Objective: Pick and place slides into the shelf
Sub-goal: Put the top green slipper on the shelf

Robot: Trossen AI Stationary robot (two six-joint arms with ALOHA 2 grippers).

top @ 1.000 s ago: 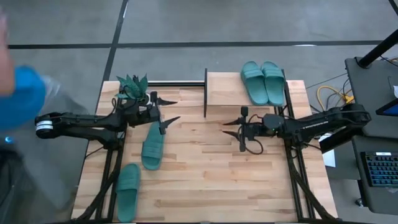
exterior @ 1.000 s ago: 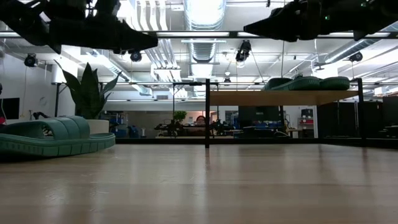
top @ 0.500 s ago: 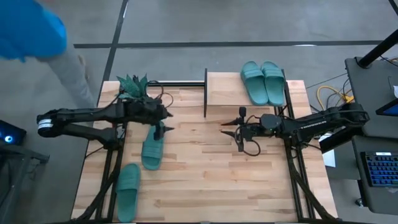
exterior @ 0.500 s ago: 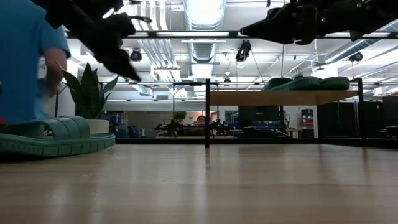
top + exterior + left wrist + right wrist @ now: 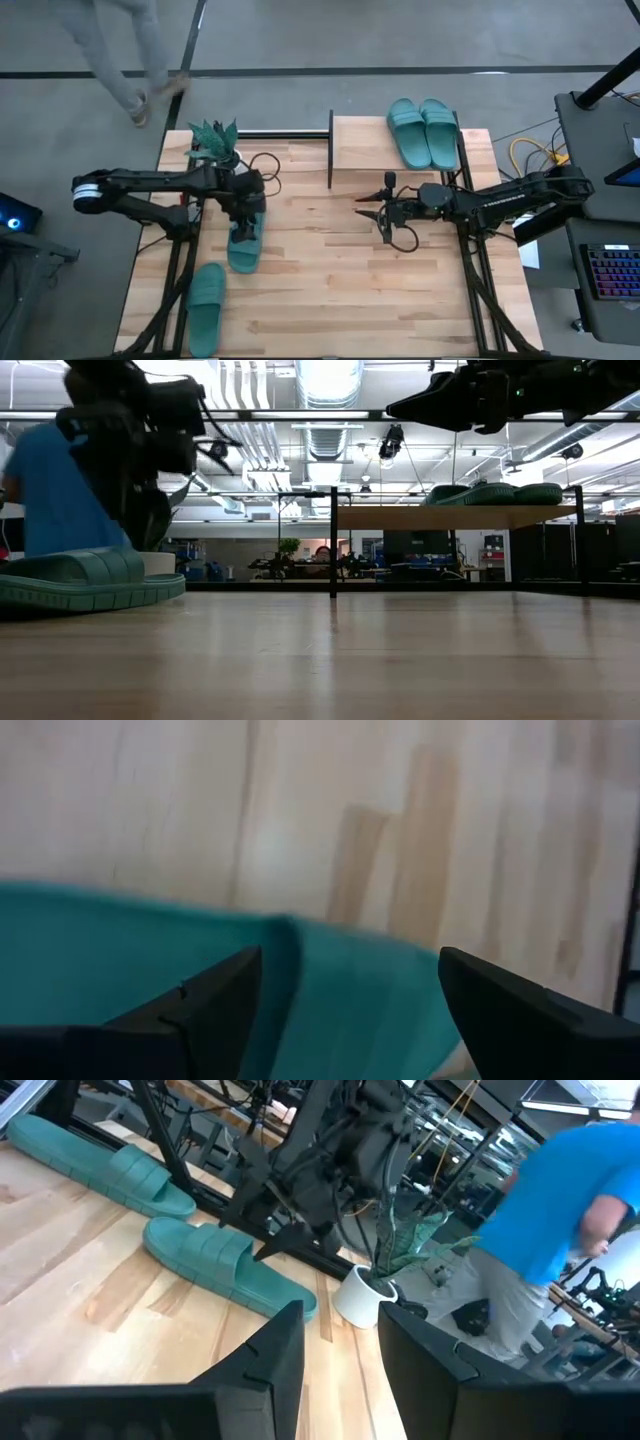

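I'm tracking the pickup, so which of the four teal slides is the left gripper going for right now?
The slide just below the potted plant: the left gripper hangs open directly over its upper end. The other loose slide lies by the table's near-left edge.

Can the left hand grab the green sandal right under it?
Probably yes. The left hand is right above the sandal on the table, its fingers spread open either side of the green rubber, with nothing between them. The right hand waits farther off.
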